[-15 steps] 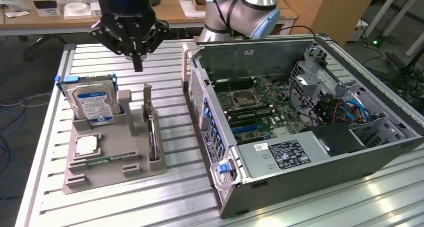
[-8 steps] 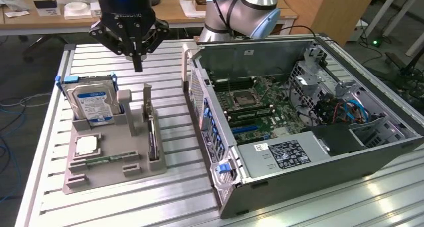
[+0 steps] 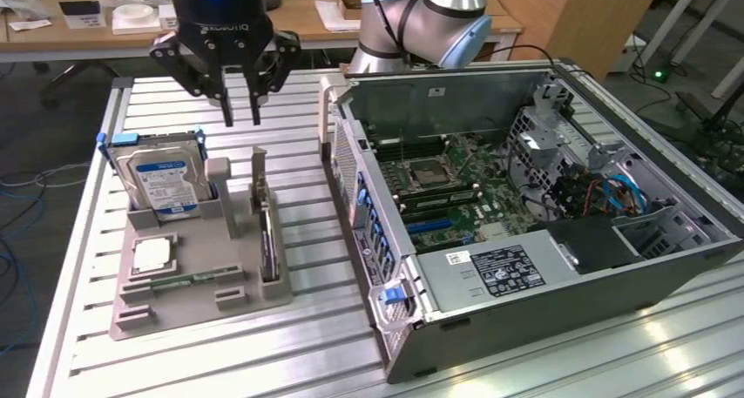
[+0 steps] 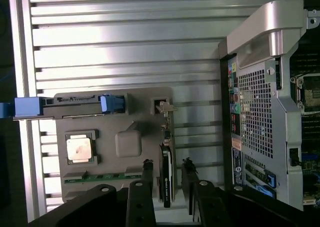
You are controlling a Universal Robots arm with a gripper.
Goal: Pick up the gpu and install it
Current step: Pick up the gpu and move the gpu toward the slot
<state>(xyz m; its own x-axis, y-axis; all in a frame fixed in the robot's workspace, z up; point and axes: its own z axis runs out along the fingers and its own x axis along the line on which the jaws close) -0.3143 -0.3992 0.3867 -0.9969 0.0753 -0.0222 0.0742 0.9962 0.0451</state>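
Hovering above the tray point(image 3: 221, 232), the gripper point(image 3: 242, 119) points straight down in the exterior view and touches nothing. The fingers point(image 3: 228, 102) stand apart with a clear gap and nothing is held between them, so it's open and empty.

In the wrist view you're looking down past the gripper point(image 4: 167, 163) onto the gpu point(image 4: 167, 182). Its thin edge lines up with the gap between the 2 fingers point(image 4: 146, 174).

The gpu point(image 3: 268, 241) sits on edge in a tray slot, on the side nearest the case point(image 3: 558, 285). It's not yet picked up.

Also on the tray:
- The hard drive point(image 3: 166, 185) stands upright at the exterior view's left, with blue tabs on its carrier.
- The cpu point(image 3: 152, 257) lies flat, nearer the camera than the drive.
- The memory stick point(image 3: 186, 280) stands on its long edge just beside the cpu, nearer the camera again.

The case lies open on its side at the exterior view's right, with the motherboard point(image 3: 454, 185) exposed. You can see it's near the tray but not touching it. Everything rests on the slatted aluminium table point(image 3: 314, 346).
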